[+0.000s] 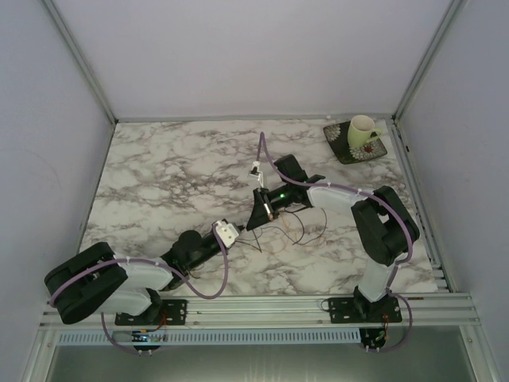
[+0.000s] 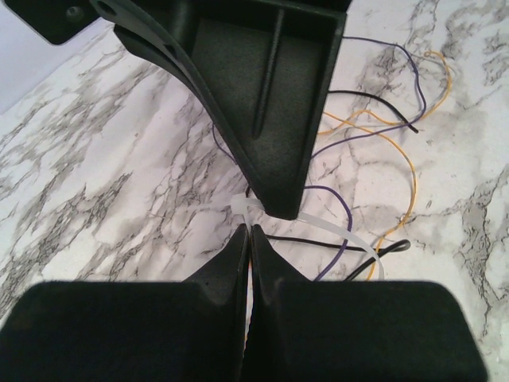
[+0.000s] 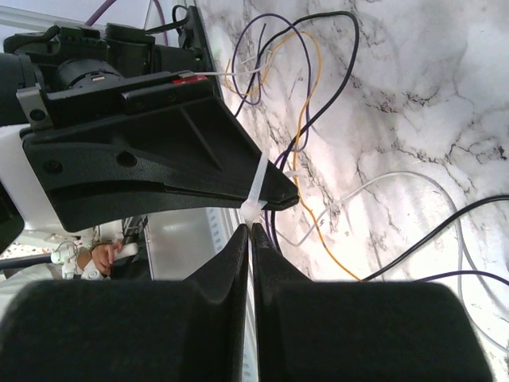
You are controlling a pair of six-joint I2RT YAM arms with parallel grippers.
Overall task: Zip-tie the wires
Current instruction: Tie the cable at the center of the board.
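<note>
The wires (image 1: 293,229) are thin purple, black, orange and white strands in loose loops on the marble table, just right of both grippers. In the left wrist view a purple strand (image 2: 343,213) and an orange strand (image 2: 411,177) curl to the right. My left gripper (image 2: 249,231) is shut on one end of a white zip tie (image 2: 342,233). My right gripper (image 3: 250,228) is shut on the zip tie's head (image 3: 253,208), and its strap runs up across the left gripper's fingers (image 3: 159,159). The two grippers meet tip to tip at the table's centre (image 1: 261,216).
A pale cup (image 1: 362,131) stands on a dark square plate (image 1: 343,150) at the back right corner. Purple robot cables loop over both arms. Grey walls enclose the table on three sides, and a metal rail (image 1: 262,306) runs along the near edge.
</note>
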